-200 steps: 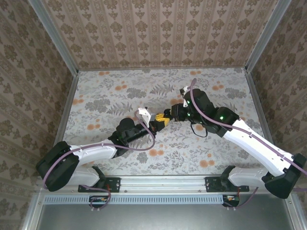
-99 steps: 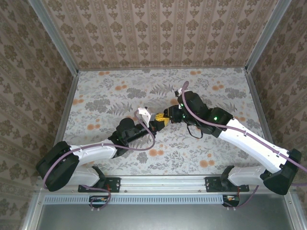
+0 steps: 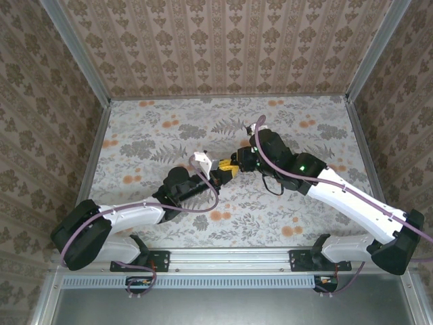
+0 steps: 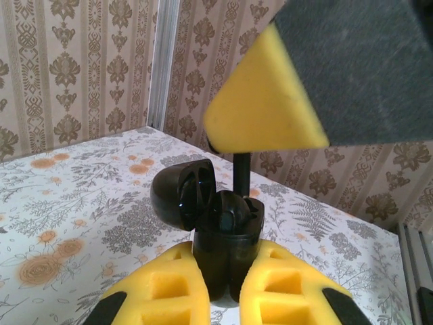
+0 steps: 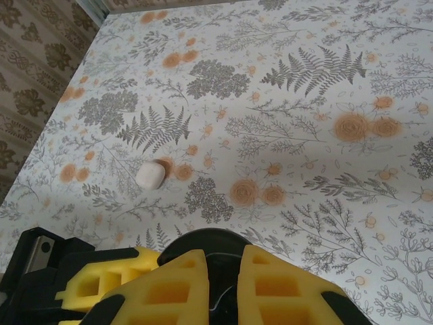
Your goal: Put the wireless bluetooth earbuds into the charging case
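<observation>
The black charging case (image 4: 226, 254) stands upright between the yellow fingers of my left gripper (image 4: 226, 274), which is shut on it. Its lid (image 4: 177, 196) hangs open to the left. A thin black earbud stem (image 4: 241, 170) rises from the case's mouth to my right gripper's yellow finger (image 4: 264, 108) above. The rounded black end (image 4: 231, 211) sits in the mouth; I cannot tell whether it is a separate earbud. My right gripper (image 5: 223, 256) is shut on the black earbud, directly over the case. From above, the grippers (image 3: 230, 168) meet mid-table.
A small white rounded object (image 5: 150, 175) lies on the floral table surface (image 5: 304, 101) beyond the grippers. Patterned walls and metal corner posts (image 4: 162, 61) enclose the table on three sides.
My right arm has shifted a little left and down, bringing its gripper closer onto the case. The left arm has stayed put with the case.
</observation>
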Robot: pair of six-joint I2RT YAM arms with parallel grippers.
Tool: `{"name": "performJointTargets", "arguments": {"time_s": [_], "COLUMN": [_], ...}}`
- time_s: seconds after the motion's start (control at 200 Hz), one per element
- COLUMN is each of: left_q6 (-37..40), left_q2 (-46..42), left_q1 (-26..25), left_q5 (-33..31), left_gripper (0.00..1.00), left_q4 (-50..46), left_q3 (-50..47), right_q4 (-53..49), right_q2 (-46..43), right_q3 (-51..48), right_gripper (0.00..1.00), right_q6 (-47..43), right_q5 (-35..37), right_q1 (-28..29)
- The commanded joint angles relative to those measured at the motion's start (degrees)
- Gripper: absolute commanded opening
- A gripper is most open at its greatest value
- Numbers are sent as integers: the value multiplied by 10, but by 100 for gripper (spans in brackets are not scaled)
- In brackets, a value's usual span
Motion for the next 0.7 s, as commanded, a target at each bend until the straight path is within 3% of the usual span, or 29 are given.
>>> {"name": "performJointTargets", "arguments": {"time_s": [0.0, 0.7], "left_q6": [-23, -50], "left_q2": [9, 19], "left_q1": [-5, -4], "left_q5": [-1, -13], "left_gripper": [0, 0], "left_q4": [45, 88], "left_q3": [16, 16], "right_q4": [23, 11], "right_q2": [6, -25], "right_q3": [-11, -34], "right_gripper": [12, 12], "right_q6": [-12, -6], "right_q5": [23, 31], "right_q1": [4, 10]}}
